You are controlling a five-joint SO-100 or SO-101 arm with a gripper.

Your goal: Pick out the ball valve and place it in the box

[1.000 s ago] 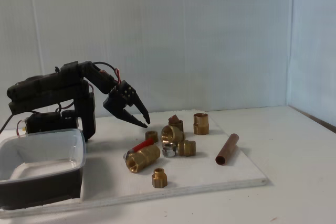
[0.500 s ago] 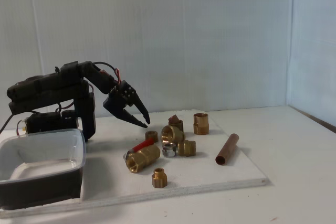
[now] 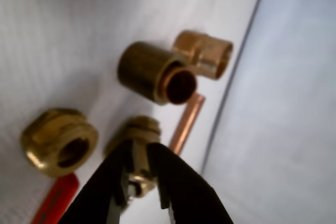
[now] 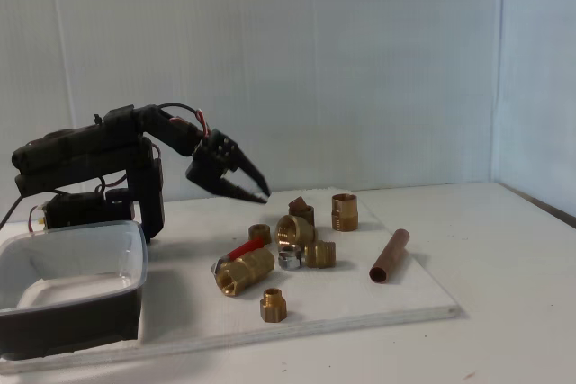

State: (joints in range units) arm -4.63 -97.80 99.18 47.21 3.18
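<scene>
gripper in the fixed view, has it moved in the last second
Yes. The gripper has risen and swung right: its tips were low, above the small brass fitting; now they sit higher, level with the top of the elbow fitting.

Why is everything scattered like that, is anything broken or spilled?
Nothing looks broken or spilled. The brass fittings lie in a loose cluster on the white board, the valve on its side among them, a copper pipe apart to the right. The box sits upright, nothing in it.
</scene>
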